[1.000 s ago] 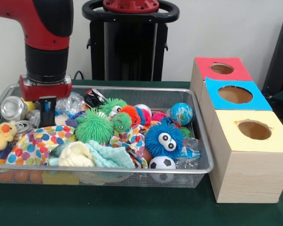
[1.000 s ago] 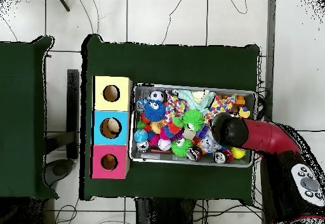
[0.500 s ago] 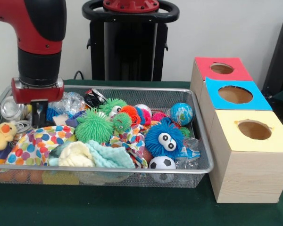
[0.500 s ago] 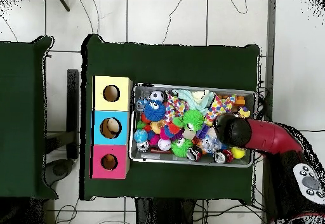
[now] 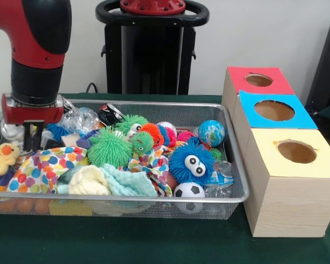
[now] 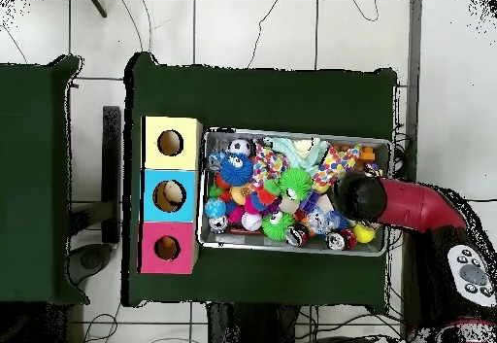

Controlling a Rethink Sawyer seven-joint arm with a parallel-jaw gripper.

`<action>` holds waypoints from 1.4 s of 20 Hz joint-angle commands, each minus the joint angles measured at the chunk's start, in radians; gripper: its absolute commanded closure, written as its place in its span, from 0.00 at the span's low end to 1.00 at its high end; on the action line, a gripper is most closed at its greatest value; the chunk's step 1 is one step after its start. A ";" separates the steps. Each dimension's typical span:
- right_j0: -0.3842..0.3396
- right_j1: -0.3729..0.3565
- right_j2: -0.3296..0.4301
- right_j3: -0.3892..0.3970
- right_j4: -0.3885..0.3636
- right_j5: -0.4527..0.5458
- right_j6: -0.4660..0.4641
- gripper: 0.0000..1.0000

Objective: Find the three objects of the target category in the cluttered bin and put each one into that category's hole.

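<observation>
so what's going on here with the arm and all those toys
The red arm's pincer hangs low over one end of the wire bin, above the clutter near a yellow duck. It holds nothing that shows. Beside the bin's other end stand the red, blue and yellow holes.

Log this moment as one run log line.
phase: searching bin | gripper: low over the end of the wire bin farthest from the boxes, near yellow plush duck | grasp: cannot tell | box holes: blue holds something
</observation>
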 commanded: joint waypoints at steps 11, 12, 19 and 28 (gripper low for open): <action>0.082 0.079 -0.112 -0.115 -0.061 -0.104 0.171 1.00; 0.080 0.085 -0.109 -0.114 -0.057 -0.098 0.164 1.00; 0.085 0.132 -0.120 -0.144 -0.059 0.029 0.078 1.00; 0.063 0.172 -0.075 -0.160 -0.022 0.099 0.015 1.00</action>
